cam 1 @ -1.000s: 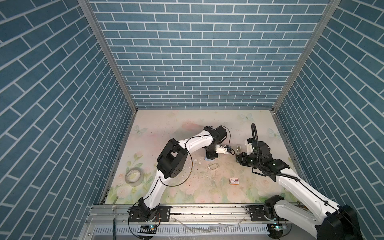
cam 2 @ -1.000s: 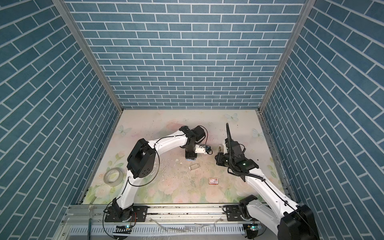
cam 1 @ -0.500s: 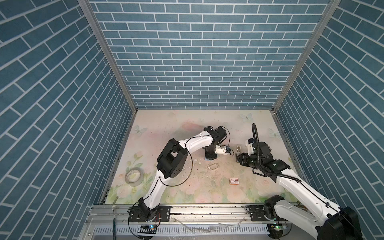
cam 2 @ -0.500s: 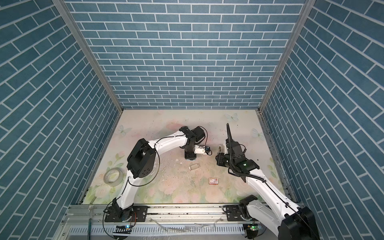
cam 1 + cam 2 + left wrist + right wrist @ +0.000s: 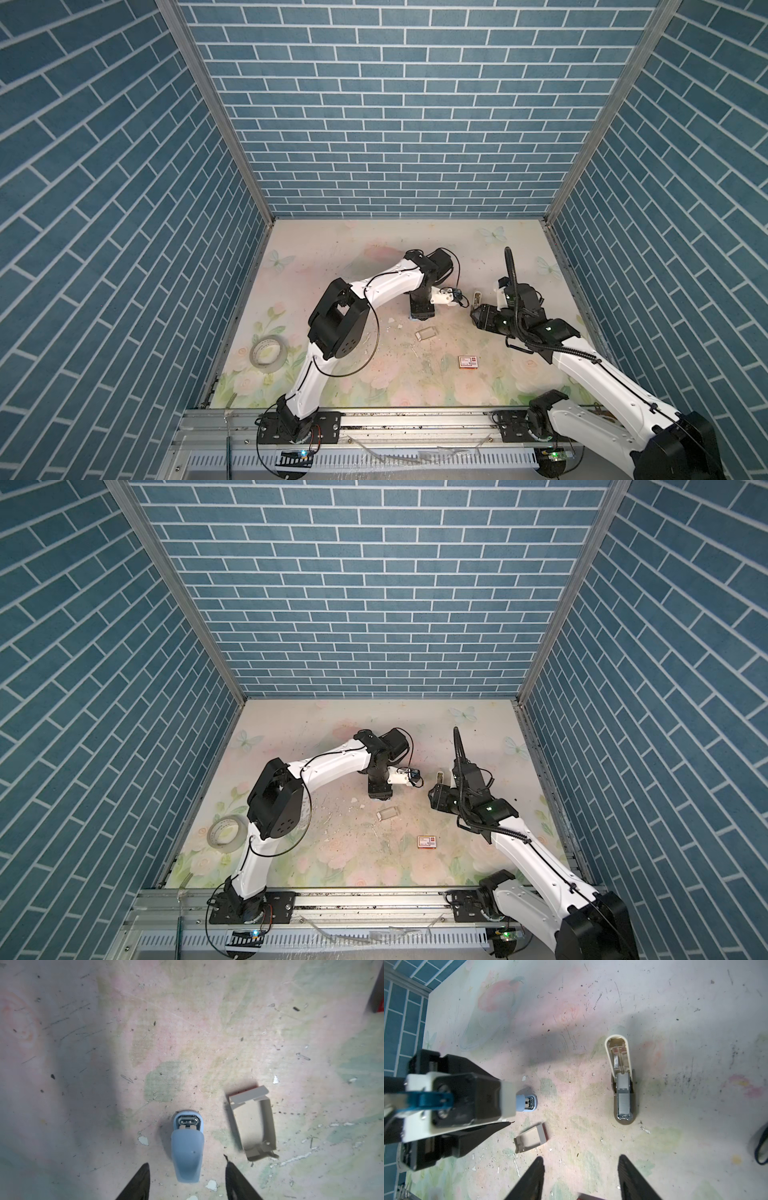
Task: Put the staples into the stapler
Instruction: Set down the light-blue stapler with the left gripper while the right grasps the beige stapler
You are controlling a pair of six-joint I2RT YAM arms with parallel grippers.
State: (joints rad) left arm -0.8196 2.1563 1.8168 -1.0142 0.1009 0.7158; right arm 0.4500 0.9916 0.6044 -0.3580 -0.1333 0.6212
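Blue stapler [image 5: 530,1103] half behind left pincer [image 5: 507,1100]

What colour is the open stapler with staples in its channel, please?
The open stapler is cream, with a brownish base; the right wrist view shows it best.

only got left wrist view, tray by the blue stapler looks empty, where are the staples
observer: The staples sit in the channel of a beige stapler, outside your view.
operator: is it shut
observer: No, its lid is swung open and the channel is uncovered.
operator: right hand on it?
observer: No, the right hand is open and empty, apart from the stapler.
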